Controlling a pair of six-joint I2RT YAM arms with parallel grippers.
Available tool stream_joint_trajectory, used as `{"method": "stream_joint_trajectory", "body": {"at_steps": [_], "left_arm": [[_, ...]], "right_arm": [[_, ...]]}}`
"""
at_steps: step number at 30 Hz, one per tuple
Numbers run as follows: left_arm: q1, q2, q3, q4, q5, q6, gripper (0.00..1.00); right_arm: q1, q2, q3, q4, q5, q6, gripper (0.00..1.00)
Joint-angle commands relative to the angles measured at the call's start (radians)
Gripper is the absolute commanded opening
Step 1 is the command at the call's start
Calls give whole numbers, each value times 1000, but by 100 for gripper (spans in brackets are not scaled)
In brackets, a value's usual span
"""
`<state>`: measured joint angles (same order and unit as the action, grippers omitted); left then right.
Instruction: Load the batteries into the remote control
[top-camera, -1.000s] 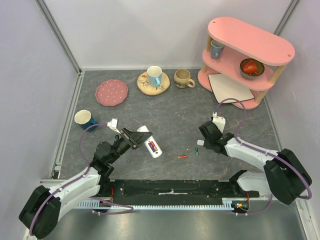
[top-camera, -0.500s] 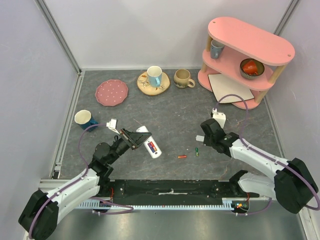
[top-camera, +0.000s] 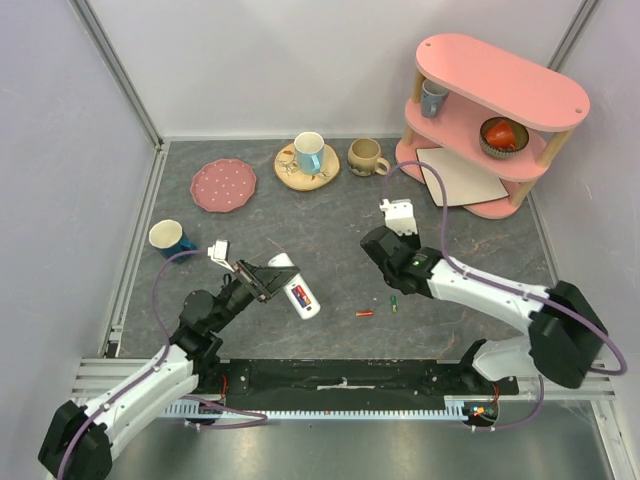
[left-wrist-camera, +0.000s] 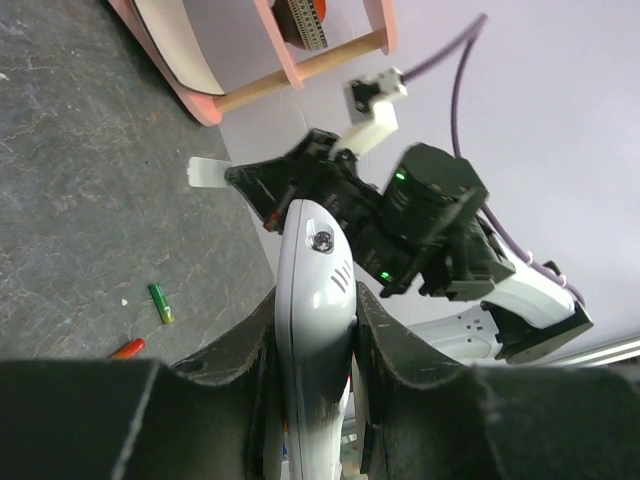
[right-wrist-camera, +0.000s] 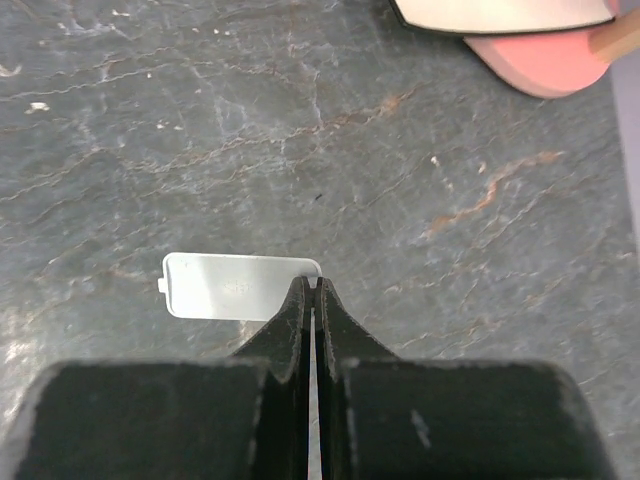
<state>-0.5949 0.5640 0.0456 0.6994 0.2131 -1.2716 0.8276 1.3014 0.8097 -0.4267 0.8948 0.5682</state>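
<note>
Grey marbled table (top-camera: 335, 215), pale walls (top-camera: 250, 70): two loose batteries (top-camera: 365, 314); left gripper (top-camera: 263, 282) clamps one remote control (top-camera: 306, 299), right gripper (right-wrist-camera: 310, 292) pinches one white cover (right-wrist-camera: 228, 287).

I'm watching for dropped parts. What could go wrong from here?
The right gripper pinches the thin pale plastic cover plate by one edge only, so it may slip. The small red-orange cylindrical battery and the small green battery lie loose near that arm; a sweep might scatter them.

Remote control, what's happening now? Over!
Left gripper shut on remote control. Right gripper pinching white cover. Red battery, green battery loose on table. Nothing in the way.
</note>
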Motion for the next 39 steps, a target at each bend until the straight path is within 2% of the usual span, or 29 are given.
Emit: {"method": "stream_joint_trajectory", "body": {"at_steps": [1, 5, 8, 14, 16, 19, 21, 23, 26, 27, 29, 31, 33, 34, 37, 39], "left_arm": [[6, -94, -58, -75, -15, 23, 2], [6, -136, -72, -104, -24, 21, 2], [4, -156, -78, -113, -20, 18, 2], [6, -214, -79, -159, -23, 20, 2], [6, -225, -81, -169, -24, 21, 2], [4, -230, -82, -172, -20, 20, 2], [6, -231, -82, -173, -17, 18, 2], [6, -231, -82, -175, -14, 18, 2], [6, -236, -79, -189, -9, 17, 2], [6, -243, -78, -192, -9, 17, 2], [4, -251, -78, -204, -14, 17, 2], [4, -262, -76, -216, -17, 17, 2], [6, -265, -78, -219, -18, 17, 2], [6, -262, -75, -221, -20, 17, 2], [4, -257, -73, -221, -18, 17, 2], [4, -260, -75, -219, -21, 14, 2]], "right_arm": [[5, 136, 139, -59, 105, -65, 0], [22, 257, 233, -147, 128, -134, 0], [40, 308, 276, -169, 49, -237, 0], [79, 181, 181, 3, -201, -464, 0], [79, 176, 148, 22, -188, -479, 0], [81, 252, 173, -47, 54, -404, 0], [81, 363, 238, -174, 197, -306, 0], [81, 430, 264, -233, 204, -277, 0], [73, 438, 308, -265, 104, -182, 0], [65, 429, 318, -264, -1, -119, 0], [30, 395, 321, -242, -112, -56, 0], [-13, 366, 299, -213, -253, 45, 0], [-53, 322, 260, -166, -319, 128, 0], [-65, 297, 246, -152, -374, 222, 0], [-81, 245, 181, -101, -358, 387, 0], [-87, 236, 149, -84, -347, 441, 0]]}}
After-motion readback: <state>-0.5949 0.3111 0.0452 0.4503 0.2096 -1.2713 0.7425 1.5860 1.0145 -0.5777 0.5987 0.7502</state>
